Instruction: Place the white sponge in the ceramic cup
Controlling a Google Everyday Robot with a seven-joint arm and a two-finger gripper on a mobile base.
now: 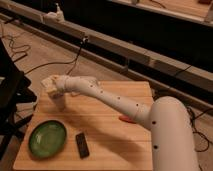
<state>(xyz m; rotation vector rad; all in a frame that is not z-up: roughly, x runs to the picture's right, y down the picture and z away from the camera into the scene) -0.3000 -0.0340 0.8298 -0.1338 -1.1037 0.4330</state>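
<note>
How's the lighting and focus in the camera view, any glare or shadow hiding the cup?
Camera view: warm, dim light, soft blur throughout; no strong glare on the table. The end effector hangs at the table's far-left corner, directly over the ceramic cup, which blurs into it. The green plate shows a faint sheen. The background is dark.

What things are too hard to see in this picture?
- The end effector, at the table's far left corner above the ceramic cup: blurred, its grip unreadable.
- The white sponge: no clear outline; a pale blur at the end effector may be it.
- The cup's inside: hidden by the arm.
- The orange thing: partly behind the arm.
</note>
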